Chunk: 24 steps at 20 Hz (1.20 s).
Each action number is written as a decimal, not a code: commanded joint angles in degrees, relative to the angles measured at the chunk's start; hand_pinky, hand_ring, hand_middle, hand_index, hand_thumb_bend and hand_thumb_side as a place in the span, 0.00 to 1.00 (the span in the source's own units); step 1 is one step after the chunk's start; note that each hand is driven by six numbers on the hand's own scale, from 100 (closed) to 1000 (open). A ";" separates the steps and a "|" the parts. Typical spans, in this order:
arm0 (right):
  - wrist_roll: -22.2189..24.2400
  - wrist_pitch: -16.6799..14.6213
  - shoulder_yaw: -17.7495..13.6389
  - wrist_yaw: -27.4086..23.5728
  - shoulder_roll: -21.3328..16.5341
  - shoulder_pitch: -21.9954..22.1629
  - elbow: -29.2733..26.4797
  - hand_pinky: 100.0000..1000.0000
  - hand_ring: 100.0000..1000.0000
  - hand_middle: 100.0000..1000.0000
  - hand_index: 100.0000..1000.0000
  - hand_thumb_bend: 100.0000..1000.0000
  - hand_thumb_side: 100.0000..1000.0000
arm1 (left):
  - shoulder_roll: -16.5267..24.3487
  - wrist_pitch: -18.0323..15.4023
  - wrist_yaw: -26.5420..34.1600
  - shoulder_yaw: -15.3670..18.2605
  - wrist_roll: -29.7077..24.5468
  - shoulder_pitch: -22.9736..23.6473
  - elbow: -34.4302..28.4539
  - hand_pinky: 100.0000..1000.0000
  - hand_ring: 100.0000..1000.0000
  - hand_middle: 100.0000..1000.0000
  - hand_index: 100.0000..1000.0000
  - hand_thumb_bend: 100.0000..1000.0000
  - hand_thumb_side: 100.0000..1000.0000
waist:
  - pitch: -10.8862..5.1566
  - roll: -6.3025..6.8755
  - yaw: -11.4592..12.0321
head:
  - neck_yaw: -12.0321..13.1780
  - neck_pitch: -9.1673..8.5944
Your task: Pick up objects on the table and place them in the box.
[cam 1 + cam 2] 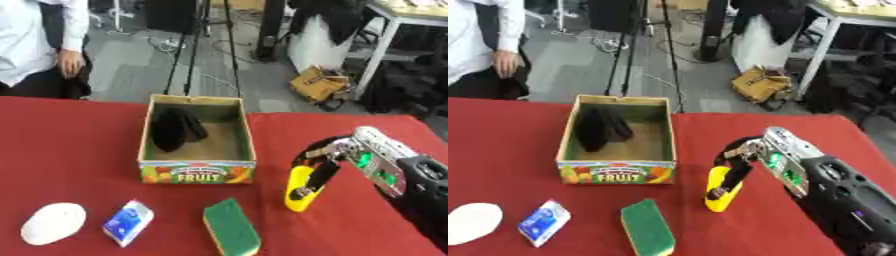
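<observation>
One dark thing, I think, sits in the box (198, 162); right hand (325, 161) fingers curl on the yellow object (299, 195), lower right; sponge (231, 227) and two others wait.

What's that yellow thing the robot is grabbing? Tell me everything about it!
The yellow thing is small, long and rounded, bright and smooth like plastic; what it is, I cannot tell. It stands nearly upright on the red table, its bottom end touching the cloth, to the right of the fruit box and the green sponge. The right hand curls its dark fingers round the upper part, hiding some of it.
</observation>
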 commanded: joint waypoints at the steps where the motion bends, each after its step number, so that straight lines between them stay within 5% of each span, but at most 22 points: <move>1: 0.11 -0.16 -0.16 0.25 -1.59 -0.89 -1.12 0.89 0.99 1.00 1.00 0.51 0.55 | 1.18 0.11 -0.28 0.74 -0.17 -0.52 -0.81 0.93 0.95 0.78 0.85 0.00 1.00 | -1.12 0.48 -0.12 | 0.01 -0.35; 24: 0.11 0.20 0.72 0.49 -1.97 -0.24 -1.96 0.91 1.00 1.00 1.00 0.56 0.62 | 1.15 0.17 -0.16 0.80 -0.64 -0.40 -0.81 0.93 0.94 0.78 0.85 0.00 1.00 | -1.17 0.54 -0.51 | 0.11 -0.34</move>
